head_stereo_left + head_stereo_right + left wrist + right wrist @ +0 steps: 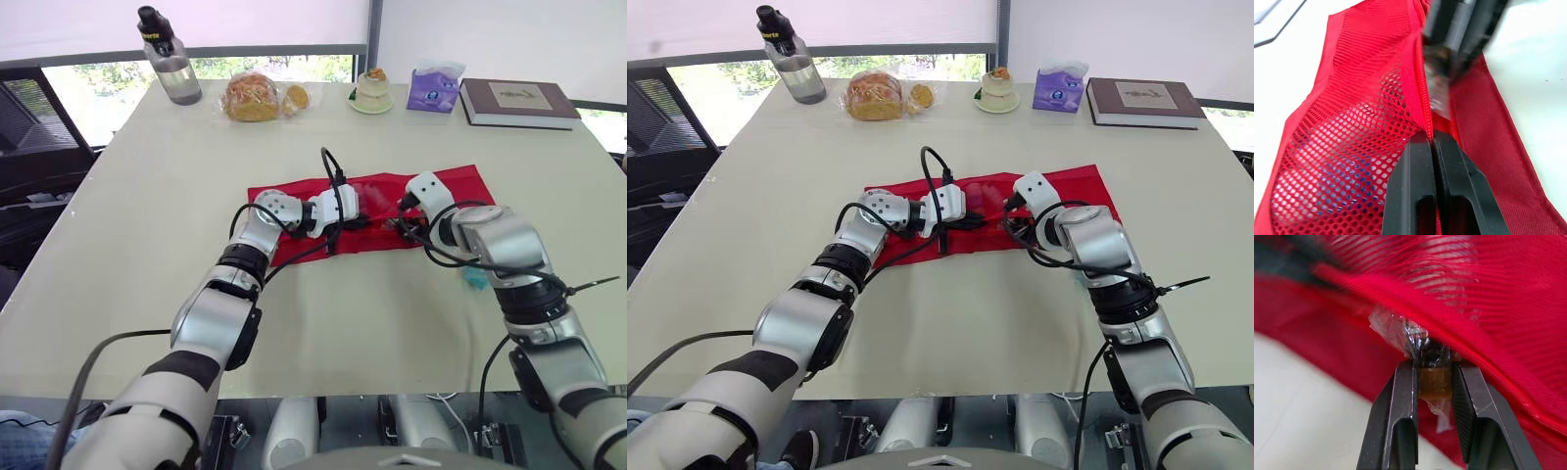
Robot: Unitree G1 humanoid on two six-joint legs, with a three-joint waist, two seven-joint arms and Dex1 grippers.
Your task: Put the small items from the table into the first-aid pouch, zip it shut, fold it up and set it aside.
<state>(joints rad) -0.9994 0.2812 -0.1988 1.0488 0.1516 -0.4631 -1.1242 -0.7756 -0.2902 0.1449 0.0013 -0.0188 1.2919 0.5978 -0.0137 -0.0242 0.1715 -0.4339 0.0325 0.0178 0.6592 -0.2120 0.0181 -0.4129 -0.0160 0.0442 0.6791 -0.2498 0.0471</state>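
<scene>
1. The red first-aid pouch point(456, 188) lay opened out flat on the bench point(147, 215), about midway between the near and far edges and a little toward the right edge.
2. My left jaws sat over the middle of the pouch, pressed tight together on a red seam, with no gap between the fingers point(1418, 186).
3. That seam ran along the edge of the mesh pocket point(1352, 147); some blue shapes showed through the mesh, but I could not tell what they were.
4. My right jaws were at the pouch just beside the left ones, narrowed onto a wrapped amber item point(1434, 382), one finger point(1400, 416) on each side of it.
5. The item was small and brownish with crinkled clear wrap around it, and it sat against the pouch's red fabric, just under a raised fold.
6. I could not tell whether it was inside a pocket or only at its lip.
7. A small teal thing point(475, 278) lay on the bench near the pouch's near right corner, partly hidden by my right arm.
8. Along the far edge stood a water bottle point(171, 64) at the left corner, then bagged bread point(253, 96), a small cake on a plate point(372, 91), a purple tissue pack point(434, 88) and a book point(517, 101) toward the right corner, all well apart from the pouch.
</scene>
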